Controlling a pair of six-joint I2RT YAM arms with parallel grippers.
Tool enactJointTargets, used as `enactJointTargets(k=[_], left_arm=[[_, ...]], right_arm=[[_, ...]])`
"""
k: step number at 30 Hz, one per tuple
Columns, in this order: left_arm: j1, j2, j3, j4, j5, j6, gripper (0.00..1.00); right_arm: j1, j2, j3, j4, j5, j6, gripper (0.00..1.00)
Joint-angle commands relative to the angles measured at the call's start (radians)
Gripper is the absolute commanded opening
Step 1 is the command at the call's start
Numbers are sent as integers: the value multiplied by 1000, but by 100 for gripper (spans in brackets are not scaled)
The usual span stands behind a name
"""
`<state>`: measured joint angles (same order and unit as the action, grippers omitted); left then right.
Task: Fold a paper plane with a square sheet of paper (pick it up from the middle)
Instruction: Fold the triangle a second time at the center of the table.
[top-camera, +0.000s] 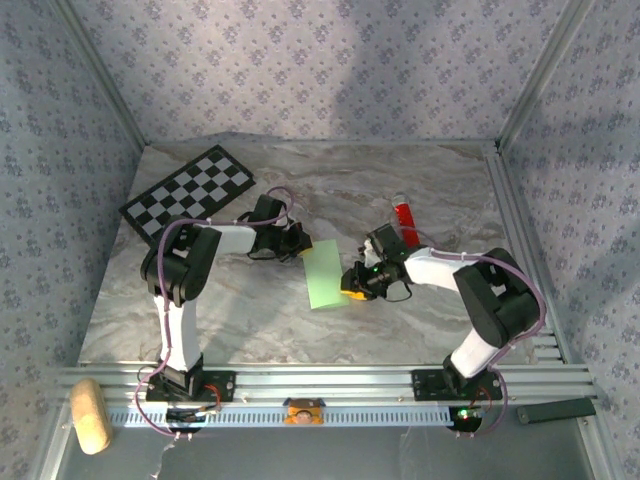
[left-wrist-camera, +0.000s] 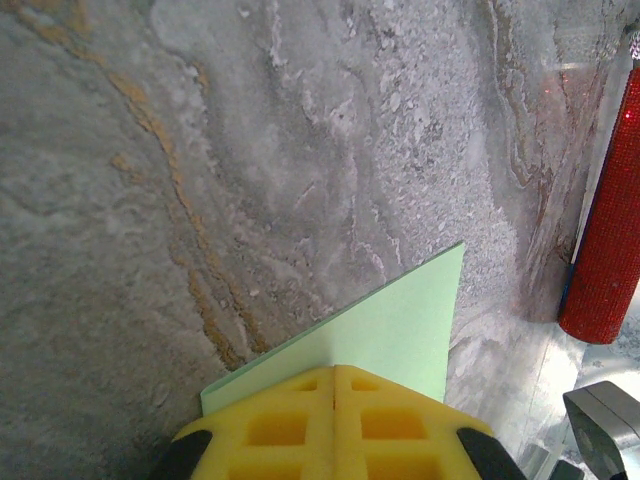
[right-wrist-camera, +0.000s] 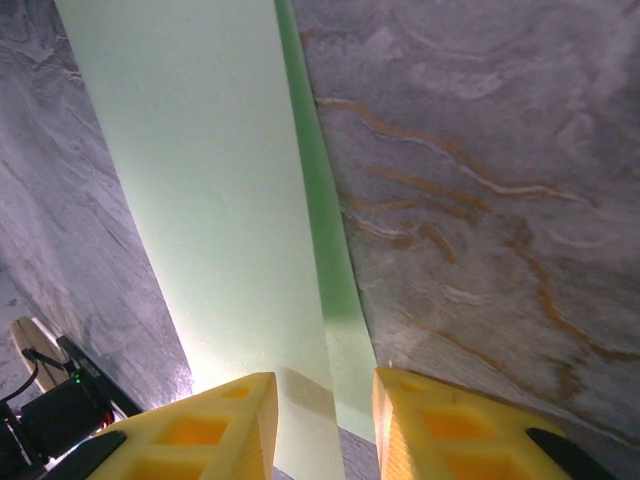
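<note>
while the left tool (left-wrist-camera: 333, 380) clamps the green sheet (left-wrist-camera: 390, 330), the right tool (right-wrist-camera: 325, 388) gapes over its edge, red tube (left-wrist-camera: 606, 240) nearby.

The paper (right-wrist-camera: 200, 200) is seen as matt and smooth. The table (top-camera: 420, 180) is finished like marbled stone, faintly glossy. The tube (left-wrist-camera: 610, 250) is covered in rough red glitter.

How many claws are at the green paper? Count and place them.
2. Left claw shut on the far-left corner of the green paper; right claw open at its right edge.
</note>
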<state>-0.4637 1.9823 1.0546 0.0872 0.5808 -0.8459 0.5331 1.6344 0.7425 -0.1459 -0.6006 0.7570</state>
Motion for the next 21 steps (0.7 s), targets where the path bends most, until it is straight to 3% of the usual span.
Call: enactJointTargets(k=[1, 21], left_arm=[[-4, 29, -9, -78, -4, 34, 2], [-12, 103, 84, -86, 91, 111, 3]], right_arm=[[9, 11, -7, 64, -54, 37, 31], [-52, 87, -39, 283, -129, 85, 27]])
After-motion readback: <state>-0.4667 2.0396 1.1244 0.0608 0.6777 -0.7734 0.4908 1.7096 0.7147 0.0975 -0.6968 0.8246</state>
